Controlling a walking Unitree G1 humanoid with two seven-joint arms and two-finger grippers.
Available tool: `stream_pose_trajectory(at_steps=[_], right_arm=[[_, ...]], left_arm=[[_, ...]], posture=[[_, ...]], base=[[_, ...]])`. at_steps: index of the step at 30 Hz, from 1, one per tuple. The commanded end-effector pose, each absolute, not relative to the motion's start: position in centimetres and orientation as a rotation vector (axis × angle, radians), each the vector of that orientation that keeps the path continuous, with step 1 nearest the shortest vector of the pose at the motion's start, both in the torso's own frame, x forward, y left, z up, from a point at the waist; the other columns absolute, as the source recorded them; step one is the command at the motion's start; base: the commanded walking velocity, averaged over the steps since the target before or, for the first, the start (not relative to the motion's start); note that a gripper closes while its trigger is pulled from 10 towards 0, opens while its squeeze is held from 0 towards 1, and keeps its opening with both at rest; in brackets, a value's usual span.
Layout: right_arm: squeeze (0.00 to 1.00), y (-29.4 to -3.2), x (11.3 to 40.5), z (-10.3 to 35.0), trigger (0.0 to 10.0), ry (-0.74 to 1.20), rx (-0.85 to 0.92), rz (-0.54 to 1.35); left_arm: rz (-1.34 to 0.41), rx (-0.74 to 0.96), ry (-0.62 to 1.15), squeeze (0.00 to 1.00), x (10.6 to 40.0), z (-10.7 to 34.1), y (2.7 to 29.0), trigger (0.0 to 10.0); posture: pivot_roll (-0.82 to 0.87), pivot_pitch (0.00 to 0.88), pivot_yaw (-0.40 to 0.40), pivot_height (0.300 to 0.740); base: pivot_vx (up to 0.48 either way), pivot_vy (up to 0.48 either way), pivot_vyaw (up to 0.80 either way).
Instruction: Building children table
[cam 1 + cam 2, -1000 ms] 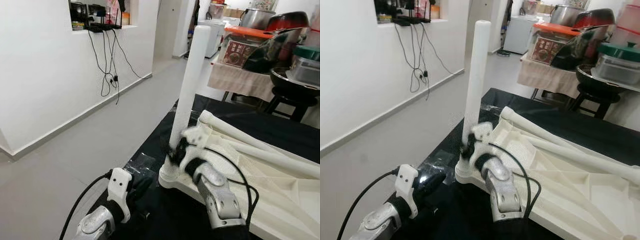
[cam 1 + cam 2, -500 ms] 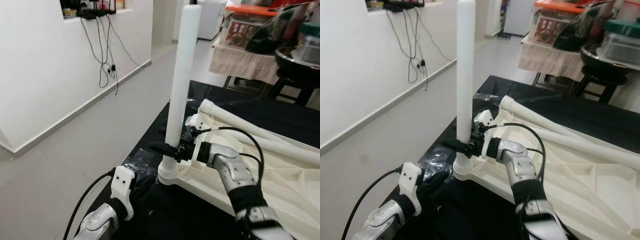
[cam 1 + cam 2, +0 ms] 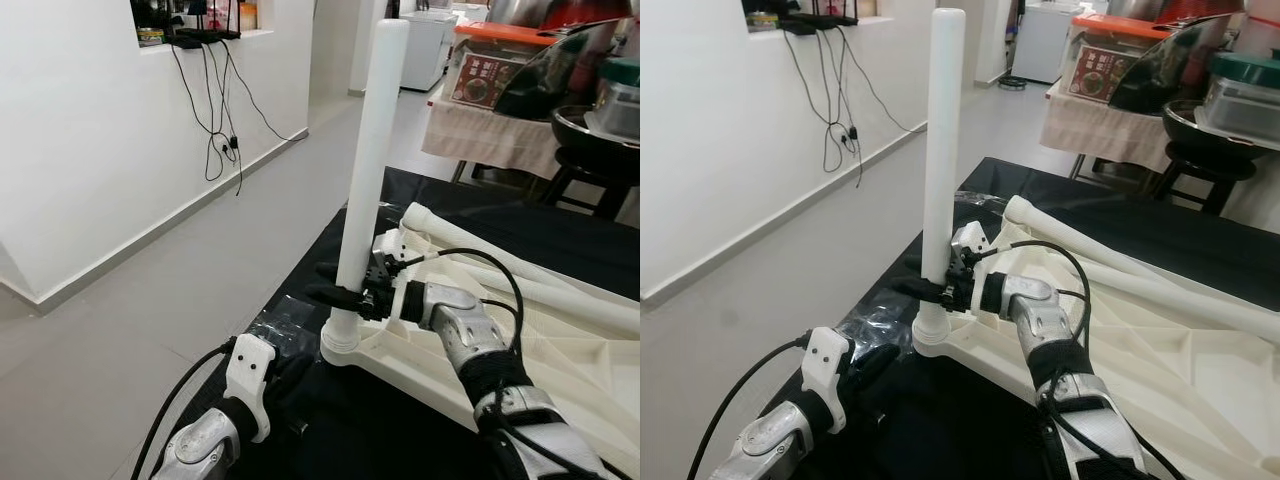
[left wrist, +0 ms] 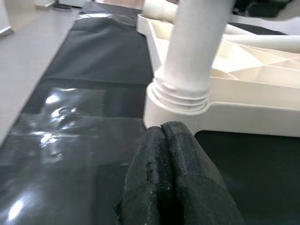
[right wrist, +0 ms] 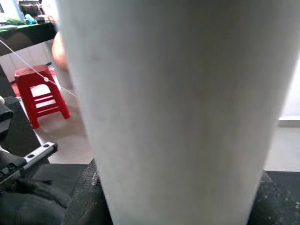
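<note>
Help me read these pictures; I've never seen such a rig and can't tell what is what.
A humanoid robot is assembling a child's table. The two wide pictures come from cameras in its head, looking down; the two close-ups come from cameras on its wrists. The white tabletop lies upside down on a black sheet, with other legs lying across it. The right claw grips the upright white leg just above its corner socket. The left claw, fingers together, hovers low beside that socket, holding nothing.
</note>
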State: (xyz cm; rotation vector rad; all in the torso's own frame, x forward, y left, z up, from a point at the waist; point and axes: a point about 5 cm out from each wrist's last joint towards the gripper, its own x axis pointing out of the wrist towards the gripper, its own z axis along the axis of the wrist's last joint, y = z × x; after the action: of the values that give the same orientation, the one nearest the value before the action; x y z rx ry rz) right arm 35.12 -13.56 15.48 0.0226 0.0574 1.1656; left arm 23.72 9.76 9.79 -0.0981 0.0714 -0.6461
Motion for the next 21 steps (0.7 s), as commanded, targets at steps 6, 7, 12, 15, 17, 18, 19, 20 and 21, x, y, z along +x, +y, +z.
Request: stream_pose_trajectory(at_steps=[6, 7, 12, 15, 17, 18, 19, 20, 21], right_arm=[[0.00, -13.8, 30.7, 10.7, 0.0, 0.236, 0.097, 0.186], [0.00, -13.8, 30.7, 10.7, 0.0, 0.236, 0.097, 0.186], [0.00, -12.2, 29.5, 11.7, 0.0, 0.180, 0.089, 0.274], [0.00, -13.2, 30.7, 12.3, 0.0, 0.146, 0.046, 0.245], [0.00, -13.5, 30.8, 12.3, 0.0, 0.146, 0.050, 0.231], [0.00, -13.5, 30.8, 12.3, 0.0, 0.146, 0.050, 0.231], [0.00, -13.5, 30.8, 12.3, 0.0, 0.145, 0.050, 0.230], [0.77, -12.8, 31.4, 12.4, 10.0, 0.143, 0.059, 0.293], [0.77, -12.8, 31.4, 12.4, 10.0, 0.143, 0.059, 0.293]], left_arm=[[-0.657, -0.096, 0.078, 0.00, 23.2, 9.9, 10.4, 10.0], [-0.657, -0.096, 0.078, 0.00, 23.2, 9.9, 10.4, 10.0], [-0.664, -0.104, 0.084, 0.00, 23.3, 9.8, 10.6, 10.0], [-0.668, -0.113, 0.087, 0.00, 23.3, 9.8, 10.6, 10.0], [-0.669, -0.115, 0.088, 0.00, 23.3, 9.8, 10.5, 10.0], [-0.669, -0.115, 0.088, 0.00, 23.3, 9.8, 10.5, 10.0], [-0.669, -0.115, 0.088, 0.00, 23.3, 9.8, 10.5, 10.0], [-0.664, -0.110, 0.085, 0.00, 23.4, 9.8, 10.5, 10.0], [-0.664, -0.110, 0.085, 0.00, 23.4, 9.8, 10.5, 10.0]], posture=[[0.02, 0.000, -0.069, 0.740], [0.02, 0.000, -0.069, 0.740], [-0.01, 0.000, -0.051, 0.740], [0.00, 0.000, -0.058, 0.740], [0.01, 0.000, -0.063, 0.740], [0.01, 0.000, -0.063, 0.740], [0.01, 0.000, -0.063, 0.740], [0.02, 0.000, -0.066, 0.740], [0.02, 0.000, -0.066, 0.740]], base=[[0.000, 0.000, 0.00], [0.000, 0.000, 0.00], [0.000, 0.000, 0.00], [0.000, 0.000, 0.00], [0.000, 0.000, 0.00], [0.000, 0.000, 0.00], [0.000, 0.000, 0.00], [0.000, 0.000, 0.00], [0.000, 0.000, 0.00]])
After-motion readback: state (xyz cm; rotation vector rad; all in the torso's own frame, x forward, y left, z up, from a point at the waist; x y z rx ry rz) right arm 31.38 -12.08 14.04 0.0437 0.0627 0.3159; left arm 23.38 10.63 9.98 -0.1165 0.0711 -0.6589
